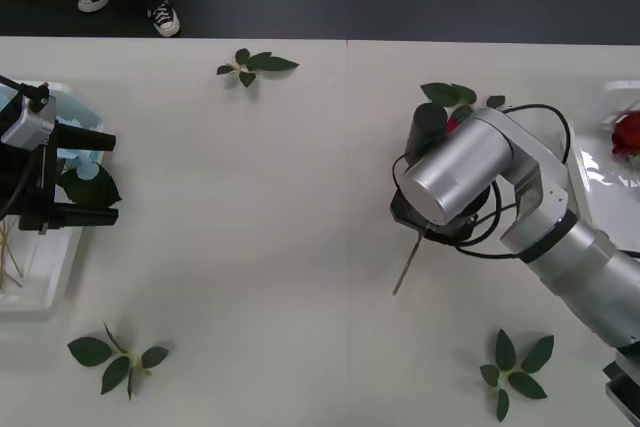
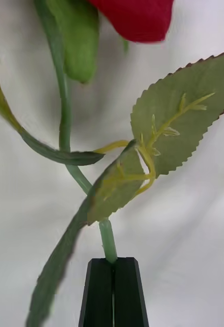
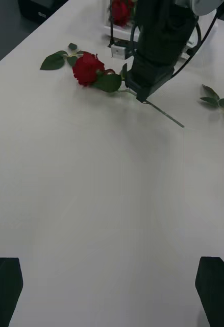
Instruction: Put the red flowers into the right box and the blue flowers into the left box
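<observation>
The right gripper (image 2: 113, 265), with black fingers, is clamped on the thin green stem of a deep-red artificial rose (image 3: 88, 68) low over the white worktop (image 1: 260, 207). In the right wrist view the two fingers stand pressed together with the stem rising from between their tips, serrated green leaves spreading beyond them and the red bloom farther along. In the left wrist view the bloom rests on the worktop just beside the gripper, and the bare stem end pokes out on the gripper's other side.

The left gripper (image 1: 98, 175) hangs with its fingers spread wide at the edge of the left white plastic tray (image 1: 45, 292), where pale-blue flower heads (image 1: 80, 160) with dark leaves lie beneath it.

Another red rose (image 1: 626, 134) lies in the right white tray (image 1: 600, 172), near the right arm.
</observation>
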You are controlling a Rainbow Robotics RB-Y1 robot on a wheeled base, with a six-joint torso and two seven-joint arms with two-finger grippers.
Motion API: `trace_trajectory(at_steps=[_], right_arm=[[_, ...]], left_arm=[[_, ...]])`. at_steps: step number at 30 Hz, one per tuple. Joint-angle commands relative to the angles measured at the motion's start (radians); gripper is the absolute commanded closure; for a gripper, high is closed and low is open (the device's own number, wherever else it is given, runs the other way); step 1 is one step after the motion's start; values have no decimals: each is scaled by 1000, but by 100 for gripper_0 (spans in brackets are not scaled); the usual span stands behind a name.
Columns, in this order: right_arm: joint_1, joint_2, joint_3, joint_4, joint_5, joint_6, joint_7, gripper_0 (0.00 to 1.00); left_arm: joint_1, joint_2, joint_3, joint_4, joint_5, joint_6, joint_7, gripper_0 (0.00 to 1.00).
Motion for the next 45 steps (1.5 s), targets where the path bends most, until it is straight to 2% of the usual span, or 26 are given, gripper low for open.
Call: trace_trajectory(at_steps=[1, 6, 14, 23, 28, 32, 36, 40, 45], right_arm=[[22, -43, 3, -74, -6, 0, 28, 100], [56, -69, -18, -143, 3, 3, 40, 100], [138, -136, -126, -372, 0, 62, 115, 100], [292, -261, -331, -655, -59, 88, 262, 100], [402, -328, -523, -780, -141, 86, 376, 100], [471, -364, -647, -815, -181, 74, 459, 100], [550, -403, -758, -806, -190, -1, 546, 100], [625, -431, -856, -751, -190, -98, 629, 100], [655, -443, -942, -640, -190, -190, 721, 100]], left_arm=[[-28, 25, 25, -27, 1, -5, 25, 0], [-28, 25, 25, -27, 1, -5, 25, 0], [-28, 25, 25, -27, 1, -5, 25, 0], [-28, 25, 25, -27, 1, -5, 25, 0], [-28, 25, 25, -27, 1, -5, 25, 0], [-28, 25, 25, -27, 1, -5, 25, 0], [-28, 25, 25, -27, 1, -5, 25, 0], [-28, 25, 25, -27, 1, -5, 25, 0], [-28, 25, 25, -27, 1, -5, 25, 0]])
